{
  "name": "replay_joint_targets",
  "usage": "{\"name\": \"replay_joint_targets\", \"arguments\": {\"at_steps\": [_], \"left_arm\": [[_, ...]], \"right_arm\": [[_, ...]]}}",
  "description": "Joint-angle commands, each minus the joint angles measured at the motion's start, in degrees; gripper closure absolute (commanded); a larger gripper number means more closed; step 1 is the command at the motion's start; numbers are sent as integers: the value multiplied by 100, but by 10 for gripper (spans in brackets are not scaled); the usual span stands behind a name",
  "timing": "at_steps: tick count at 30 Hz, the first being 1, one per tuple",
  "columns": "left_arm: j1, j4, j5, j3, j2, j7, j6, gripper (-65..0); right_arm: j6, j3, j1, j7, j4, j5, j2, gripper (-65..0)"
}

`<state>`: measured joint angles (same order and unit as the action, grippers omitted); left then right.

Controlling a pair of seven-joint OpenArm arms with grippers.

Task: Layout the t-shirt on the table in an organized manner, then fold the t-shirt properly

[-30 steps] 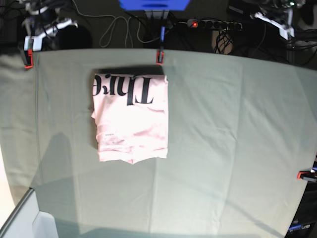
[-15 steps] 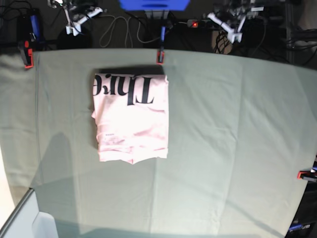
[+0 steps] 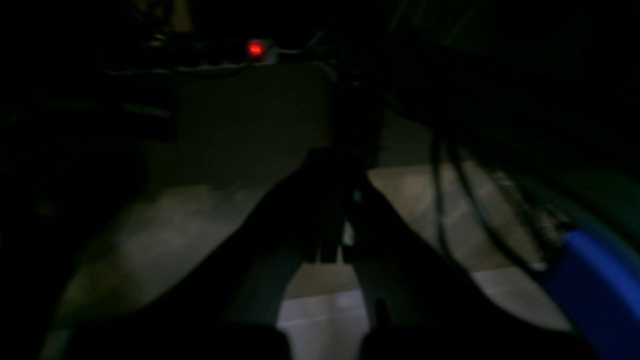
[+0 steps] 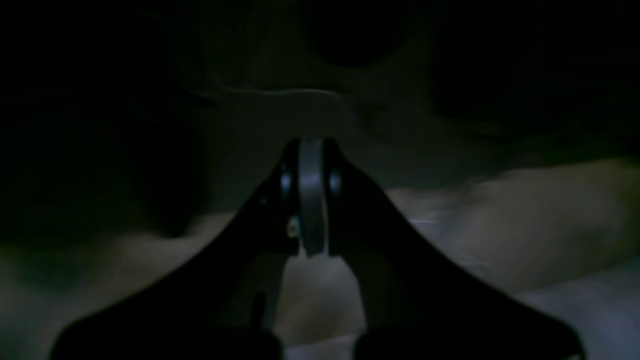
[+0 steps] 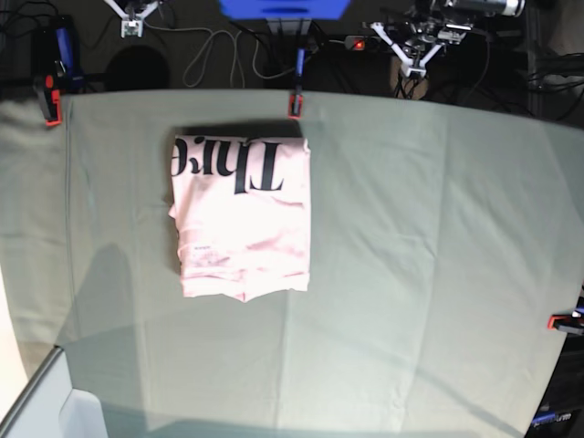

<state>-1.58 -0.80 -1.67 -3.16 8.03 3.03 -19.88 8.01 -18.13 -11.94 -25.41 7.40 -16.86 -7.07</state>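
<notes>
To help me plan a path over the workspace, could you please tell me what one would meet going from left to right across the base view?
Right gripper, folded pink t-shirt, left gripper, red-and-black clamp at the table's right edge.

The folded cotton t-shirt is pale pink, with large black serif lettering reading "Thre" across one end — the print appears upside down in the base view. A small grey mark sits on the pink fabric. The wide cloth-covered table is pale grey-green, with lighter crease lines. The slim edge clamps are red and black. The flat panel at the top is bright blue. The long socket strip is dark — its indicator light is red. The angular panel at lower left is whitish grey.
</notes>
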Motion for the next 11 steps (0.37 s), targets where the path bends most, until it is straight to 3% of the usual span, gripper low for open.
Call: {"name": "replay_joint_targets", "arguments": {"at_steps": [1, 3, 11], "left_arm": [[31, -13, 22, 56, 28, 18, -21, -2], [66, -197, 31, 65, 19, 18, 23, -2], [207, -426, 40, 48, -69, 18, 32, -2]], "right_arm": [[293, 138, 3, -48, 12, 29, 35, 0], [575, 288, -6, 5, 12, 29, 149, 0], [628, 279, -14, 5, 3, 29, 325, 0]]}}
